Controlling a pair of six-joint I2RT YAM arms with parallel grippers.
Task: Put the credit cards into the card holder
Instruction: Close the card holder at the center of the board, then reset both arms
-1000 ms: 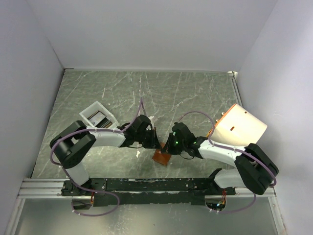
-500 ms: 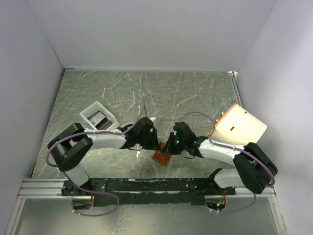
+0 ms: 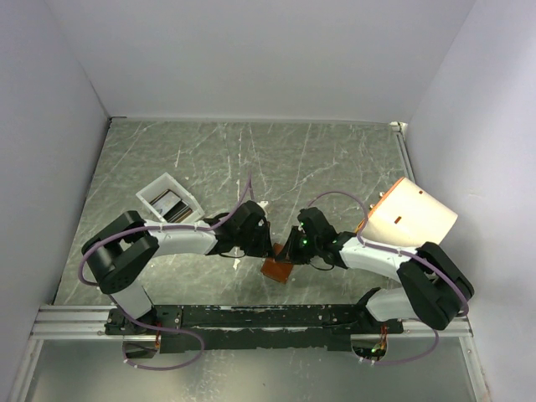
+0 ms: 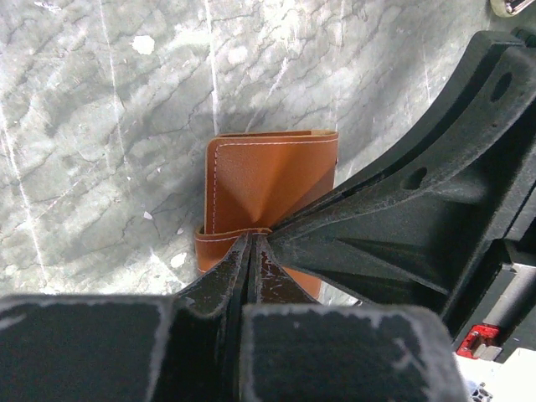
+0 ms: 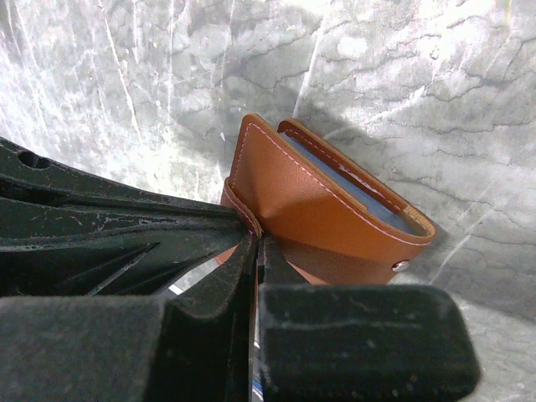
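The brown leather card holder (image 5: pixel 335 209) stands half open on the marble table, its pale blue-grey inside showing. My left gripper (image 4: pixel 251 236) is shut on the near top edge of its flap. My right gripper (image 5: pixel 260 239) is shut on the same edge from the other side, with a sliver of leather between its fingers. From above, the card holder (image 3: pixel 276 270) sits just below the meeting left gripper (image 3: pixel 270 245) and right gripper (image 3: pixel 286 249). Dark credit cards (image 3: pixel 170 203) lie in the white tray; no card shows in either gripper.
The white tray (image 3: pixel 155 188) sits at the left behind my left arm. A large cream cylinder with an orange rim (image 3: pixel 414 219) lies at the right, close to my right arm. Walls close the table at the back and on both sides.
My left arm has edged slightly right toward the card holder. The right arm and the holder have barely moved, and both grippers stay shut.
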